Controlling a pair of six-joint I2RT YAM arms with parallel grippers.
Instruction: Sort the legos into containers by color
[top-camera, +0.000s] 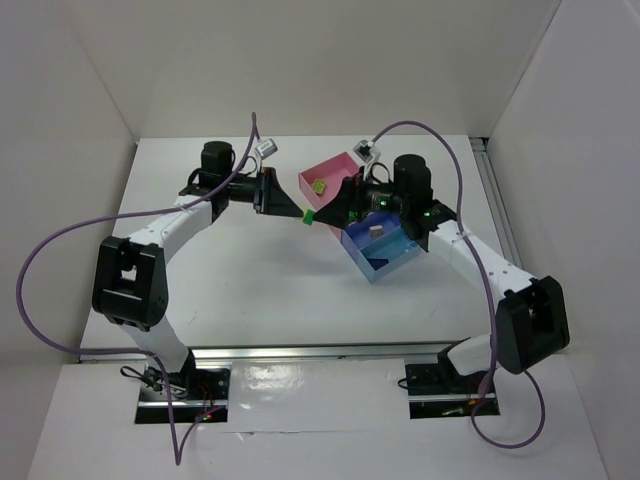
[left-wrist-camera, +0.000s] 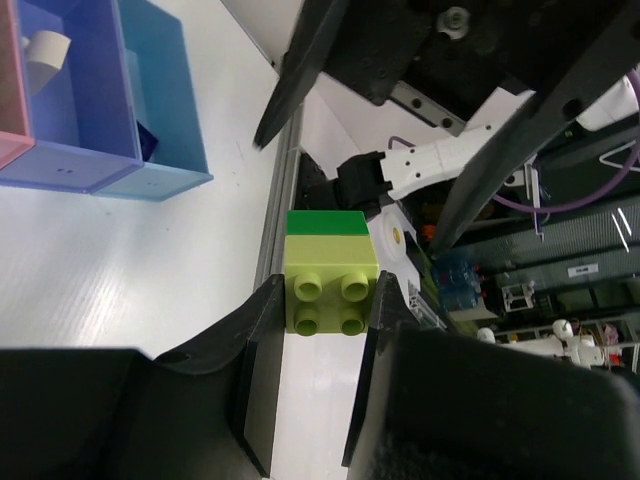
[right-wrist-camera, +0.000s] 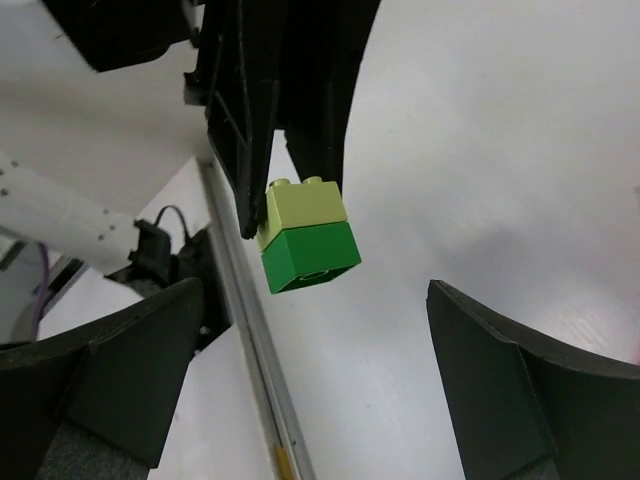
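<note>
At mid-bench, between the two arms, the following are recorded.

Left gripper (left-wrist-camera: 327, 305): its jaws are closed on a pale yellow-green brick (left-wrist-camera: 325, 290), which is pinched by two opposite sides with its four studs turned toward the wrist camera. A dark green brick (left-wrist-camera: 327, 222) is joined to the face away from the studs. The pair is held up off the white bench (top-camera: 250, 290).

Right gripper (right-wrist-camera: 315, 335): its jaws are spread wide and nothing is held. The dark green end of the pair points toward the gap and is touched by neither finger.

Containers: a row of joined open trays is set obliquely just right of the held pair, partly under the right wrist.
- The pink tray (top-camera: 338, 166) is at the far left end. One yellow-green brick (top-camera: 318, 186) is lying in it.
- The dark blue tray (left-wrist-camera: 85, 150) is in the middle. One small pale piece (left-wrist-camera: 45, 47) is lying in it.
- The light blue tray (left-wrist-camera: 175, 110) is at the near right end. One dark piece (left-wrist-camera: 146, 140) is seen against its wall, and its kind cannot be told.
</note>
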